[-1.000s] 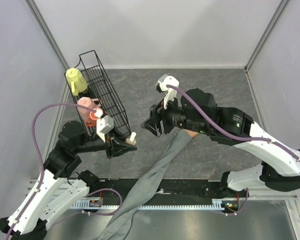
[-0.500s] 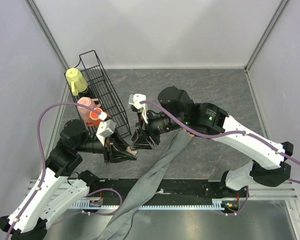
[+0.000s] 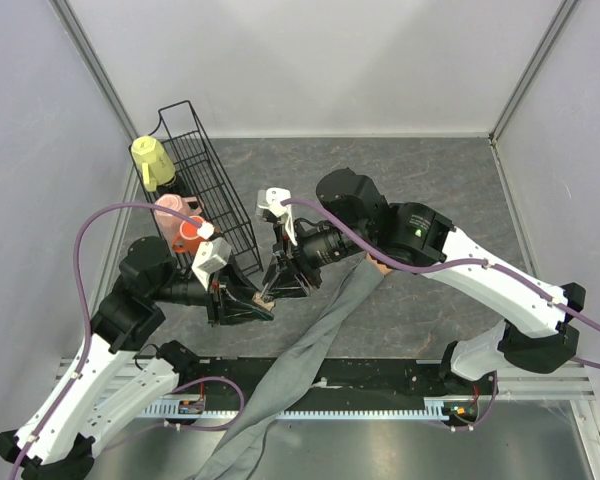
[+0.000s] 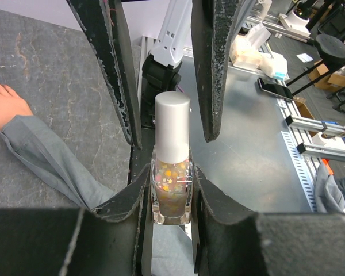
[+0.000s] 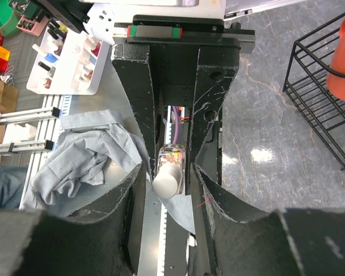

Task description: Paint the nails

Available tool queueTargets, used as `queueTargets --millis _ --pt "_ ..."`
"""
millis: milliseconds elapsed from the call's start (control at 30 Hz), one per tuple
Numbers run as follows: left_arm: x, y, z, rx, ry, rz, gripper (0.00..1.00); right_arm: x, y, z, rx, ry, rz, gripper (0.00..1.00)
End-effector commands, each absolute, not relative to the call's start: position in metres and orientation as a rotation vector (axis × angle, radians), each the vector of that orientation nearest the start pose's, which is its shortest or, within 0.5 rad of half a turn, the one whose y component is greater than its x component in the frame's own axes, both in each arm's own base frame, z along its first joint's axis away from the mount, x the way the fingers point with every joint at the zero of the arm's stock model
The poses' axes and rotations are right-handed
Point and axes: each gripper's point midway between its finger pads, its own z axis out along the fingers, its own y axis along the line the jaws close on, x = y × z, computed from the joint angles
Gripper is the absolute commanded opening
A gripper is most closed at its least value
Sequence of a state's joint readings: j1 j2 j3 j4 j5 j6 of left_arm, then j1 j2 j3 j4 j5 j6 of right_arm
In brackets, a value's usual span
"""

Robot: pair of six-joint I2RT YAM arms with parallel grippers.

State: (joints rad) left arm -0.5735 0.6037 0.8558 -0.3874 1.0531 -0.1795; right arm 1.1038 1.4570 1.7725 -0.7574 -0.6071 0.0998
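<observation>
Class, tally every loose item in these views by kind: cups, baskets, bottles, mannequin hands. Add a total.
Cups: 3 (yellow cup, pink cup, orange cup)
Wire basket: 1
Nail polish bottles: 1 in the left gripper, several more in the white tray
Mannequin hand: 1
Total: at least 10

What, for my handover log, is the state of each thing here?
Bottle: capped, held by its glass body.
Left pincer: shut on bottle.
Right pincer: open, straddling the cap, gaps on both sides.
Hand: lying flat on table, nails not visible.
Sleeve: draped over the table's edge.
</observation>
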Motion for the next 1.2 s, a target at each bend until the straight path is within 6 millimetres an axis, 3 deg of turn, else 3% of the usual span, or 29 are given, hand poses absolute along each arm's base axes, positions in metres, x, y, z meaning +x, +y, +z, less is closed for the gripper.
queueTargets --millis 0,67,167,267,300,500,567,667,700,733,767,800,833,900,967,1167 --pt "0.054 -0.225 0.341 1.164 1.398 -1.449 0.02 0.079 0.392 0.385 -1.44 1.623 1.363 0.43" --pt "0.055 -0.225 0.342 1.162 1.398 -1.449 0.02 0.079 0.392 0.385 -1.443 1.617 1.365 0.42" --pt "0.057 -0.225 0.344 1.151 1.398 -1.438 0.02 0.079 0.393 0.385 -1.44 1.617 1.372 0.31" --pt "0.065 -0.224 0.35 1.105 1.399 -1.387 0.02 0.081 0.394 0.38 -1.437 1.638 1.37 0.14" --pt "0.071 -0.224 0.352 1.075 1.402 -1.353 0.02 0.082 0.395 0.377 -1.427 1.652 1.355 0.0" --pt "0.143 -0.205 0.367 0.753 1.457 -0.978 0.02 0.102 0.396 0.37 -1.239 1.768 1.29 0.0" --pt "0.166 -0.194 0.372 0.66 1.451 -0.861 0.02 0.121 0.397 0.37 -1.094 1.818 1.218 0.0" --pt "0.19 -0.189 0.369 0.599 1.429 -0.758 0.02 0.144 0.397 0.369 -0.833 1.923 1.092 0.0" --pt "0.198 -0.186 0.368 0.577 1.431 -0.724 0.02 0.138 0.402 0.372 -0.707 1.98 1.114 0.0" --pt "0.205 -0.188 0.364 0.57 1.442 -0.713 0.02 0.161 0.392 0.367 -0.517 2.008 0.945 0.0" --pt "0.211 -0.189 0.365 0.556 1.43 -0.701 0.02 0.161 0.391 0.376 -0.409 2.01 0.913 0.0" --pt "0.218 -0.189 0.357 0.534 1.452 -0.688 0.02 0.143 0.393 0.358 -0.374 2.072 0.829 0.0" --pt "0.225 -0.191 0.351 0.522 1.47 -0.68 0.02 0.153 0.388 0.364 -0.164 2.037 0.774 0.0" --pt "0.233 -0.192 0.344 0.486 1.489 -0.678 0.02 0.136 0.396 0.359 -0.089 2.002 0.755 0.0" --pt "0.235 -0.194 0.337 0.475 1.509 -0.693 0.02 0.136 0.406 0.35 -0.103 2.008 0.717 0.0" --pt "0.215 -0.195 0.329 0.542 1.533 -0.739 0.02 0.139 0.404 0.367 -0.178 1.975 0.695 0.01"
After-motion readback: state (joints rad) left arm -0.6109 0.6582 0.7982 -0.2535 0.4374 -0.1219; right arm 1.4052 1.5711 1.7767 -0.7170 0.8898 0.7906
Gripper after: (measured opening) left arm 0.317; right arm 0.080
